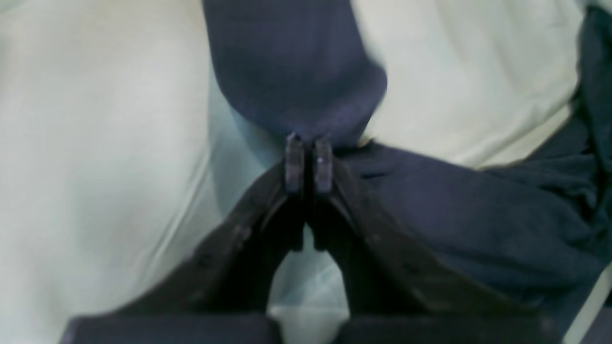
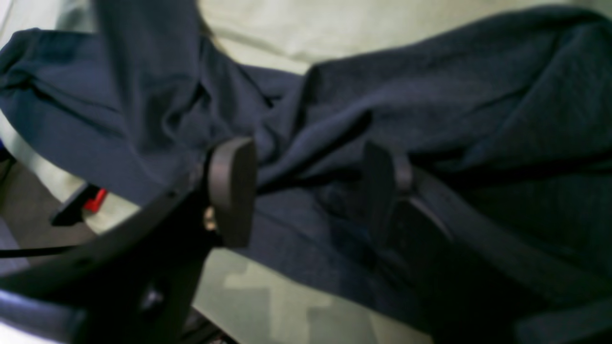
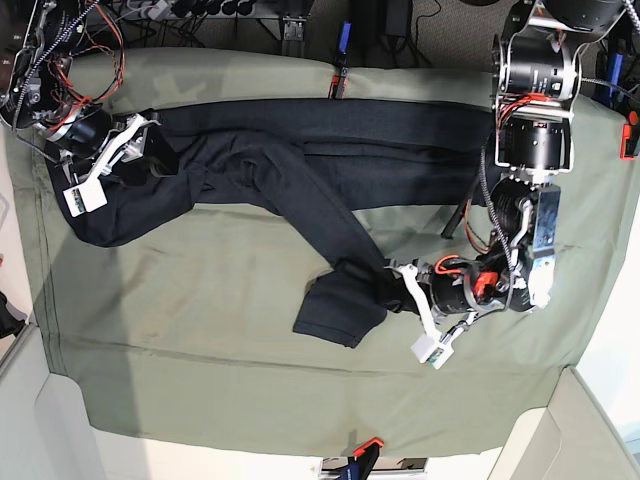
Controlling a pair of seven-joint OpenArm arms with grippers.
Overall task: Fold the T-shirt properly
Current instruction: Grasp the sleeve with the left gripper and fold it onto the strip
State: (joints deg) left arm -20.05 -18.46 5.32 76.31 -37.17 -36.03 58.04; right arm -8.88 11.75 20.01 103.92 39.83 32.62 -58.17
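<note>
Sleeve fabric of the T-shirt [image 3: 300,190] runs diagonally from the garment's body, which stretches along the far edge of the sage-green table cloth [image 3: 200,380], down to the left gripper [image 1: 309,160]. That gripper's fingers are pressed together with navy cloth bunched at their tips, so it appears to be pinching the sleeve near its cuff end, which hangs above the cloth mid-table. Any coming fold likely turns on carrying this sleeve back along its long axis toward the body. At the shirt's other end the right gripper [image 2: 306,191] hovers with jaws spread wide over crumpled fabric, holding nothing. A red-tipped clamp [image 3: 336,84] sits at the far table edge, touching the shirt's far side.
</note>
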